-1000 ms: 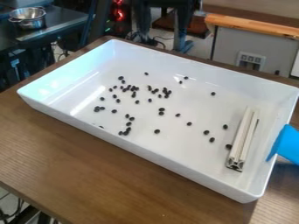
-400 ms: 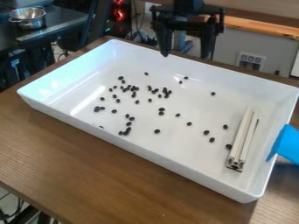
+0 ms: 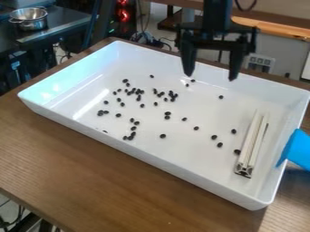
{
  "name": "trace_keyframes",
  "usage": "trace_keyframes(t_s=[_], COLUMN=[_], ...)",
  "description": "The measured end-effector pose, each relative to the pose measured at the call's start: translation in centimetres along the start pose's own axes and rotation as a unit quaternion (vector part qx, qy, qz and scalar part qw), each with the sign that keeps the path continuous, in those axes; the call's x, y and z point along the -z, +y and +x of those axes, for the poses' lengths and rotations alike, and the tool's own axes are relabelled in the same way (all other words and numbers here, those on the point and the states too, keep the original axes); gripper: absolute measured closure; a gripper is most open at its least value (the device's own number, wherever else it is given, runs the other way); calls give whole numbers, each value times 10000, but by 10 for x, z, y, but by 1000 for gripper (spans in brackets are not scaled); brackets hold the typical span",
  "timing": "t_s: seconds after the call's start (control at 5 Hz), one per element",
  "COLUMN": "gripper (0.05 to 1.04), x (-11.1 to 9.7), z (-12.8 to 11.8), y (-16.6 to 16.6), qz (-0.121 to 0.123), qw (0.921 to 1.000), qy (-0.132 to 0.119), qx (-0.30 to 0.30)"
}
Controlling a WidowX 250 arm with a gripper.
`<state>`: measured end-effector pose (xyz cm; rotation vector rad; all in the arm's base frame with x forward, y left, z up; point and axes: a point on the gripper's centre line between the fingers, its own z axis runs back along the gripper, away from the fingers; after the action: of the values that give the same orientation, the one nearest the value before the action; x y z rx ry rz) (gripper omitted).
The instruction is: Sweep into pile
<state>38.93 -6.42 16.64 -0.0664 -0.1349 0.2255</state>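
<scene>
End effector [image 3: 211, 77] is wide, both fingers well apart, tips pointing down at the far side of the white tray [image 3: 200, 168], right of centre in the camera view. Arm comes in from the top edge. Can't tell exact height above the tray from this angle. Target stuff: small black pieces [image 3: 167, 113], loose on the tray floor. Most sit in the middle and left part, some bunched or touching, others single. One tight bunch is near the middle toward the far wall, another nearer the front wall. A few more run out to the right, with one just beside the left side of the pale slotted bar [image 3: 250, 144]. That bar lies on the tray floor near the right end, long axis running far to near, grooved end facing the camera. Blue object [image 3: 297, 149] at the right edge of view, overlapping my view of the tray's right rim; can't tell if they touch. Tray sits on my brown wooden worktop [image 3: 79, 174]. Metal pot [image 3: 28, 19] on a dark counter [image 3: 60, 23], back left.
</scene>
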Motion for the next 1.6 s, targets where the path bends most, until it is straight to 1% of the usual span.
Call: trace_keyframes(t_s=[0.2,0.4,0.6,0.8,1.0,1.2,1.4,1.6], gripper=[83,83,83,83,83,83,83,108], x=[13,21,27,31,45,55,64,72], z=[-14,-24,-30,-34,-36,-37,-37,-36], y=[-15,-28,-40,-54,-61,-65,-72,-73], qz=[91,213,267,255,287,379,401,408], qw=[9999,9997,9996,9995,9994,9988,9986,9987], qy=[118,82,-46,-209,-170,-169,-229,-213], qx=[31,14,12,-8,-123,-245,-245,-204])
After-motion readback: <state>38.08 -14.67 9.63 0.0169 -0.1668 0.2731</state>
